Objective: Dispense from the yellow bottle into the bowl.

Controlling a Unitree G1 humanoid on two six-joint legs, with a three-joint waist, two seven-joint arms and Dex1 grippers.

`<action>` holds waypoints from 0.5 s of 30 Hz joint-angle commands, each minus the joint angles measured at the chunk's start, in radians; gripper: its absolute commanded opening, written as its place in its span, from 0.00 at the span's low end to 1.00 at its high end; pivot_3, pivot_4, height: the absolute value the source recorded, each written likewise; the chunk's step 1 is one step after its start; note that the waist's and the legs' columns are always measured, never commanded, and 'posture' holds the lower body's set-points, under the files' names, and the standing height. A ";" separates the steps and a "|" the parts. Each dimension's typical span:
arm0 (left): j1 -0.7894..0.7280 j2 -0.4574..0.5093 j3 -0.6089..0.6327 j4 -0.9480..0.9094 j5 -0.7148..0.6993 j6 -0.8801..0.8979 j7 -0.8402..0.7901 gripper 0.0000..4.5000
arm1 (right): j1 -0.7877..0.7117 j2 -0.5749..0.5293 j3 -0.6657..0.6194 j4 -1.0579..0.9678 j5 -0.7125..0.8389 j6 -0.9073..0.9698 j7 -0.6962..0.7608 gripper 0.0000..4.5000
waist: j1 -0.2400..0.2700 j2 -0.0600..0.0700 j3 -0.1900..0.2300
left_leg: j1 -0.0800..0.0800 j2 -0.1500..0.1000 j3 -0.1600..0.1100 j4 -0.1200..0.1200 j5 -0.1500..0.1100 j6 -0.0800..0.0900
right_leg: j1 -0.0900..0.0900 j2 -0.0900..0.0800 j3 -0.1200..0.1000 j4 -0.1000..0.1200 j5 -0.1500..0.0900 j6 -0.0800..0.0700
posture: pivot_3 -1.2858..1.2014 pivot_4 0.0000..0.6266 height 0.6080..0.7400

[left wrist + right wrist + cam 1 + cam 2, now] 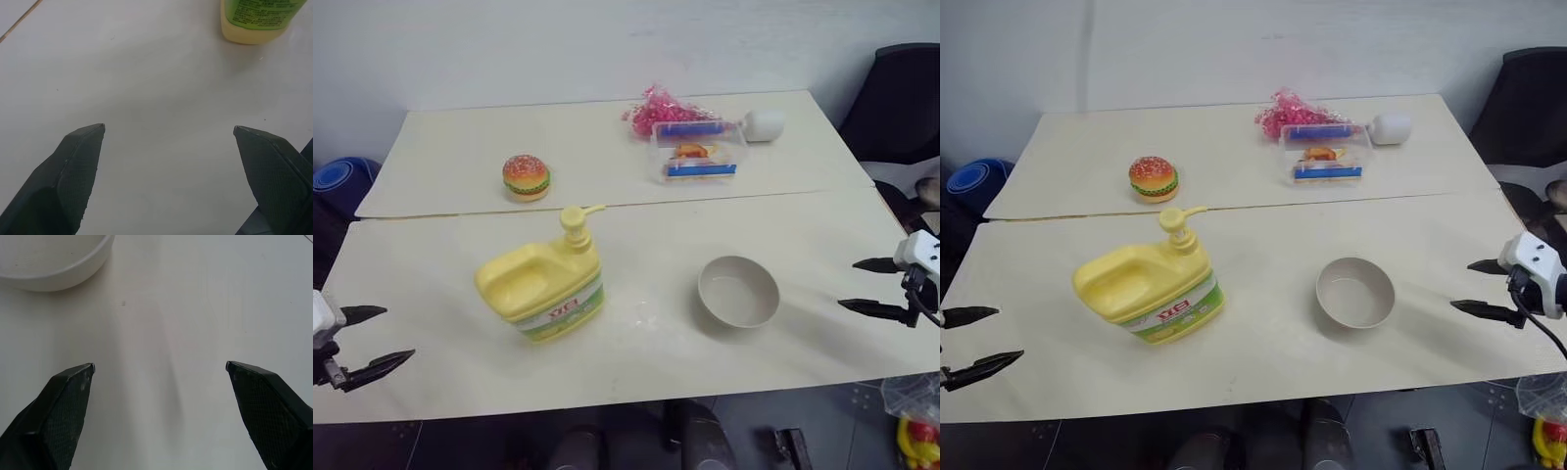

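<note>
The yellow bottle [544, 287], a squat jug with a pump top and green-white label, stands on the near table, left of centre. The bowl [738, 291], small and beige-grey, sits empty to its right. My left gripper [399, 333] hovers open at the table's left edge, well apart from the bottle; the left wrist view shows the bottle's base [257, 19] ahead of its fingers. My right gripper [847, 284] stands open at the right edge, apart from the bowl, whose rim [54, 264] shows in the right wrist view.
On the far table lie a toy hamburger [526, 177], a clear box with blue stripes [698, 152], a pink bundle [658, 110] and a white object [764, 124]. A dark chair [901, 108] stands at the right. Bare tabletop [646, 333] lies between bottle and bowl.
</note>
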 commanded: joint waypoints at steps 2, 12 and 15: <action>-0.018 -0.019 0.033 -0.005 -0.010 0.007 0.020 1.00 | 0.000 -0.020 -0.020 -0.048 -0.008 -0.024 -0.047 0.99 | 0.002 0.001 0.000 | 0.000 0.000 0.000 0.000 0.000 0.000 | 0.000 0.000 0.000 0.000 0.000 0.000 | 0.52 0.24 1.00; -0.236 0.072 0.039 0.007 -0.138 0.172 0.024 1.00 | -0.057 0.001 -0.025 -0.048 -0.042 -0.044 -0.237 0.99 | 0.001 0.000 0.001 | 0.000 0.000 0.000 0.001 0.000 0.000 | 0.000 0.000 0.000 0.001 0.000 0.000 | 0.52 0.24 1.00; -0.343 0.184 0.042 -0.017 -0.246 0.282 -0.058 1.00 | -0.029 0.001 -0.045 -0.196 0.042 0.043 -0.159 0.99 | 0.002 -0.002 0.002 | 0.000 -0.001 0.000 0.003 0.000 -0.001 | -0.001 0.000 0.000 0.003 0.000 0.000 | 0.52 0.24 1.00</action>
